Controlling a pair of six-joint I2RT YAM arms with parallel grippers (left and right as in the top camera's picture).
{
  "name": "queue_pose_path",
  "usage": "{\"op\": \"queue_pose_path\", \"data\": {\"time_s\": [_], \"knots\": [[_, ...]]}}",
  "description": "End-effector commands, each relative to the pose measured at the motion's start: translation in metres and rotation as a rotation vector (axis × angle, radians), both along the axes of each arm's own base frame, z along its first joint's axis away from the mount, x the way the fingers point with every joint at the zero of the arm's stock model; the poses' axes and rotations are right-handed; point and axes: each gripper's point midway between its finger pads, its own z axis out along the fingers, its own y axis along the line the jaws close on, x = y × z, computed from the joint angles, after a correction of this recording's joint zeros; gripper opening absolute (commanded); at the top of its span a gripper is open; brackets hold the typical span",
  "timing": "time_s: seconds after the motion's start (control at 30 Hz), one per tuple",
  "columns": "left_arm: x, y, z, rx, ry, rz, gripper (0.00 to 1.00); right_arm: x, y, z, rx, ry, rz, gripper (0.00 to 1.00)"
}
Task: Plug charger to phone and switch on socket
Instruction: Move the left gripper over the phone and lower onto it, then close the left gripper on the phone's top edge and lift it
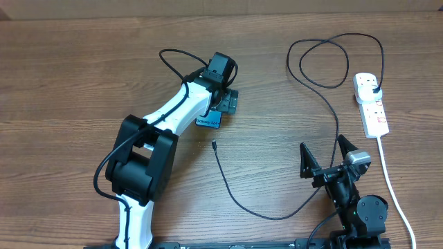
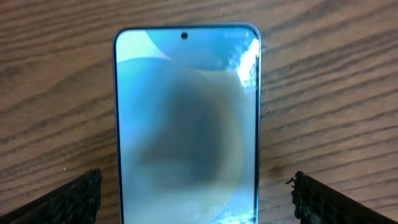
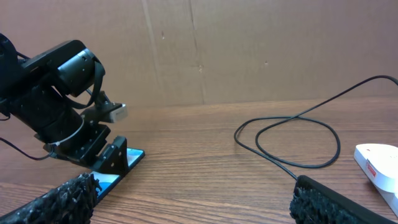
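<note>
Left end effector hangs released astride the phone; we should centre and clench evenly, charger tip at six o'clock.

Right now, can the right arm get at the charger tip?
Probably yes: the right gripper is open, and only bare table lies between it and the charger tip; the left gripper hovers over the phone.

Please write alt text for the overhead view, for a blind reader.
The left gripper, open, straddles the phone on a wooden table. The black charger runs from the socket to a loose tip near the phone; the right gripper is open.
</note>
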Motion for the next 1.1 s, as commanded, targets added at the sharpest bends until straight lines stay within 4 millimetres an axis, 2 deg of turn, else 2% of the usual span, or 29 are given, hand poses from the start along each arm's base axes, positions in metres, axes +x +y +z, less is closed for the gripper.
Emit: {"op": "queue_pose_path", "data": {"time_s": [0.0, 0.07, 0.1, 0.4, 0.43, 0.53, 0.6, 0.7, 0.77, 0.97, 1.03, 1.07], "knots": [[-0.002, -0.001, -0.005, 0.014, 0.022, -0.042, 0.99, 0.0, 0.0, -0.002, -0.003, -0.002, -0.003, 1.0], [-0.007, 0.001, -0.007, 0.024, 0.042, -0.042, 0.92, 0.0, 0.0, -0.002, -0.003, -0.002, -0.003, 1.0], [-0.007, 0.001, -0.008, 0.025, 0.044, -0.042, 0.92, 0.0, 0.0, -0.002, -0.003, -0.002, -0.003, 1.0], [0.004, 0.001, -0.022, 0.014, 0.013, -0.021, 0.97, 0.0, 0.0, -0.002, -0.003, -0.002, -0.003, 1.0], [0.003, 0.001, -0.026, 0.016, 0.024, -0.018, 0.92, 0.0, 0.0, -0.002, -0.003, -0.002, -0.003, 1.0], [0.002, 0.002, -0.027, 0.018, 0.029, -0.019, 0.87, 0.0, 0.0, -0.002, -0.003, -0.002, -0.003, 1.0], [-0.006, 0.0, -0.029, 0.003, 0.067, -0.029, 0.82, 0.0, 0.0, -0.002, -0.003, -0.002, -0.003, 1.0], [-0.021, -0.008, -0.033, -0.043, 0.139, -0.052, 0.8, 0.0, 0.0, -0.002, -0.003, -0.002, -0.003, 1.0], [-0.034, -0.009, -0.035, -0.062, 0.199, -0.058, 0.73, 0.0, 0.0, -0.002, -0.003, -0.002, -0.003, 1.0], [-0.066, 0.005, -0.034, -0.019, 0.346, 0.01, 0.89, 0.0, 0.0, -0.002, -0.003, -0.002, -0.003, 1.0], [-0.068, 0.007, -0.033, -0.01, 0.352, 0.011, 1.0, 0.0, 0.0, -0.002, -0.003, -0.002, -0.003, 1.0], [-0.06, 0.006, -0.03, -0.011, 0.324, -0.005, 1.0, 0.0, 0.0, -0.002, -0.003, -0.002, -0.003, 1.0]]}}
